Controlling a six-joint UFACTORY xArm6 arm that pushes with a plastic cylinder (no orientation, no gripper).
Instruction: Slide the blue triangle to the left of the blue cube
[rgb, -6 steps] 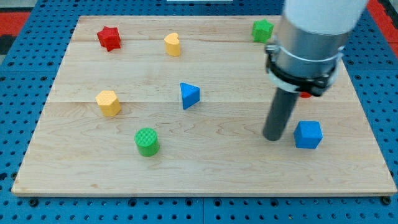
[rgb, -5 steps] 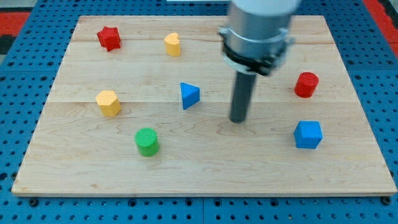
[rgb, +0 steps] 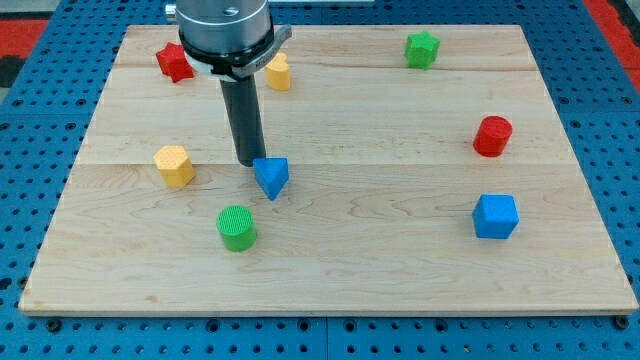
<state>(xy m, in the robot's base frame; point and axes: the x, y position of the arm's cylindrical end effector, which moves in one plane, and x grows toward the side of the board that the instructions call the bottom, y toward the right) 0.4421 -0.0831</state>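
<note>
Camera view: having crossed from beside blue plastic cube (rgb: 495, 216) near right edge, my tip (rgb: 247, 161) now touching blue plastic triangle (rgb: 271, 177) mid-board, nudged leftward, wrong way; jawless rod.

The desk (rgb: 400, 260) is pale wood in long planks, its grain showing, with a smooth, faintly satin face. Beneath it lies a blue sheet (rgb: 30, 200) pierced with rows of small holes, matt, plastic or painted metal by the look. The blue triangle (rgb: 271, 177), blue cube (rgb: 495, 216) and red cylinder (rgb: 492, 136) look like matt plastic. The green cylinder (rgb: 236, 227) bears fine ridges across its top. The rod ending in my tip (rgb: 247, 163) is dark and dull, while the collar (rgb: 222, 22) above it is grey metal with a soft sheen.
</note>
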